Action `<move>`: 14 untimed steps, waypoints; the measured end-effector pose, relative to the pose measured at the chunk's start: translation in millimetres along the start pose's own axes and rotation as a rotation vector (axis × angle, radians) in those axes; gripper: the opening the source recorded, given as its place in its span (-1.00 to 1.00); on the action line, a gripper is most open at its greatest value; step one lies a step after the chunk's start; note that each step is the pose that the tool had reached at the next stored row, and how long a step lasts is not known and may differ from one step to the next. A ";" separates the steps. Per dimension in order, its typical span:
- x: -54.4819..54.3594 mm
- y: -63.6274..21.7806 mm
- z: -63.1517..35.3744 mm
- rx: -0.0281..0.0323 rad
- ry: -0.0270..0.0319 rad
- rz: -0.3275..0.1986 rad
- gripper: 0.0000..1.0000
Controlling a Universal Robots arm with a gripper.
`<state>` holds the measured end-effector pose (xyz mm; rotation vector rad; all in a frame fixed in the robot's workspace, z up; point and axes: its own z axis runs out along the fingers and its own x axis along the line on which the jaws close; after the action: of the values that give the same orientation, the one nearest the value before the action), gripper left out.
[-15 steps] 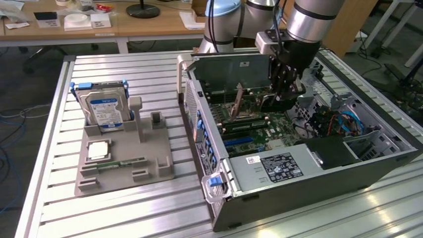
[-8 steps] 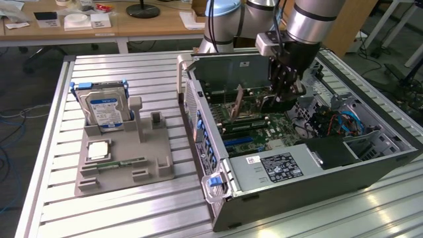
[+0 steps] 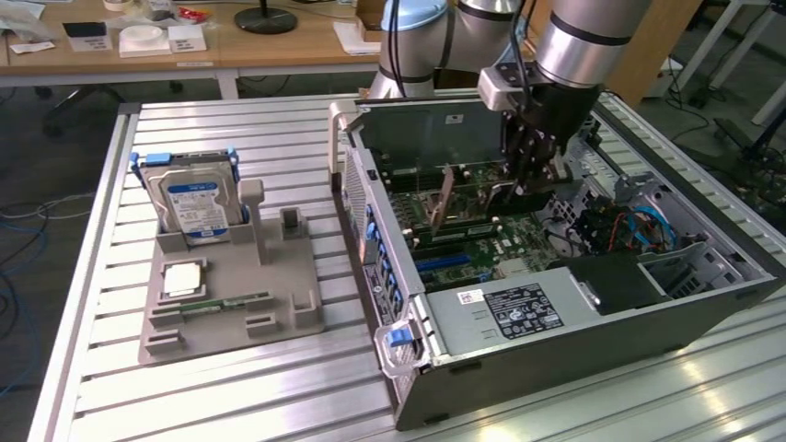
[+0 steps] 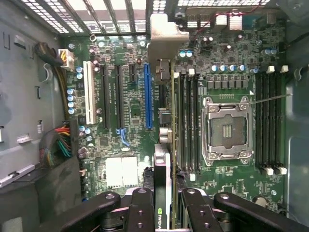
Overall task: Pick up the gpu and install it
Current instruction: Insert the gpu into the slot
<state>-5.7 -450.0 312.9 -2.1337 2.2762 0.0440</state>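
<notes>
Gripper (image 3: 531, 184) inside open computer case (image 3: 577, 331), pointing down at motherboard (image 4: 125, 96). Fingers (image 4: 141, 205) clamped on gpu (image 4: 162, 179), one per face. Card held edge-on, silver bracket (image 4: 164, 34) at end far from gripper. Blue slot (image 4: 147, 96) below gripper, just beside card edge. Card-to-slot contact: cannot tell. Hard drive (image 3: 197, 207) in grey holder (image 3: 234, 304), outside case, well apart from gripper.

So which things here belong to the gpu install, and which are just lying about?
Job: gpu, held edge-on by the gripper; motherboard with its blue slot; open computer case.
Lying about: hard drive standing in the grey holder; memory stick lying on it.
</notes>
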 end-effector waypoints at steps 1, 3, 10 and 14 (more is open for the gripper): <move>0.5 0.3 0.2 0.0001 -0.0001 0.000 -0.47; 0.9 0.9 0.6 0.0001 -0.0002 0.000 -0.47; 1.6 6.6 2.2 0.0006 -0.0003 0.001 -0.47; 2.8 7.7 5.3 0.0006 0.0001 0.003 -0.47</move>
<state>-13.6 -452.2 307.6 -2.1302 2.2792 0.0433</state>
